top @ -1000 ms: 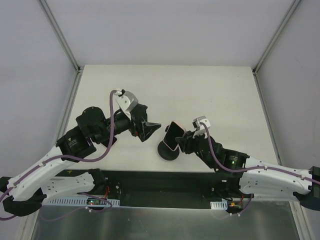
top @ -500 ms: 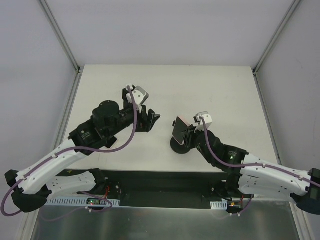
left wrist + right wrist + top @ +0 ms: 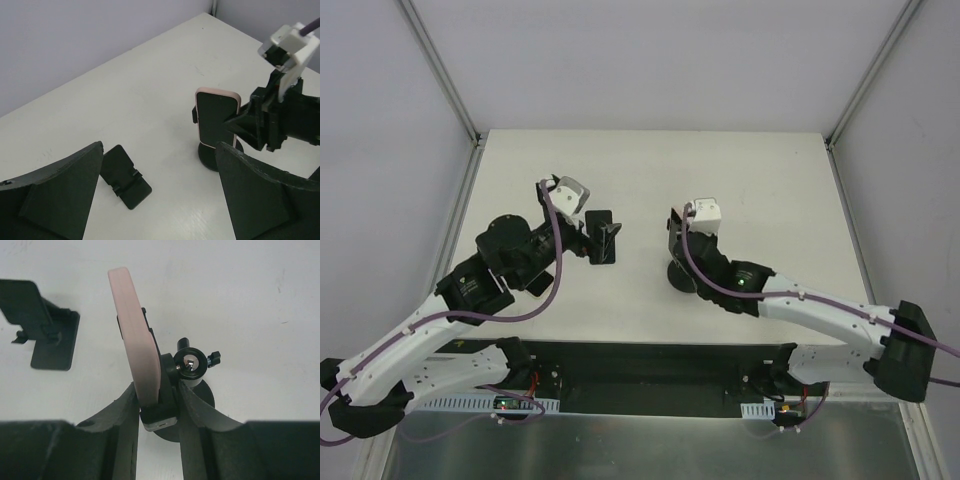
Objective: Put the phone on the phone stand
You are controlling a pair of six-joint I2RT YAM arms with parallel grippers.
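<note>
We judge the phone (image 3: 136, 335) stiff and slick; our right tool (image 3: 159, 401) clamps its lower end at the stand (image 3: 191, 365), while the left tool (image 3: 157, 196) stands apart at nine o'clock.

Pale pink on the case of the phone (image 3: 216, 119), glossy black on its screen. Matte black on the phone stand (image 3: 206, 158), save a shiny silver ball at its joint. Black again on the small folding stand (image 3: 125, 176) left of the phone stand, plain off-white on the table (image 3: 760, 170).

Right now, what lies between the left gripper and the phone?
A small black folding stand sits near the left fingers; beyond it, bare table up to the phone. The left wrist view shows it.
</note>
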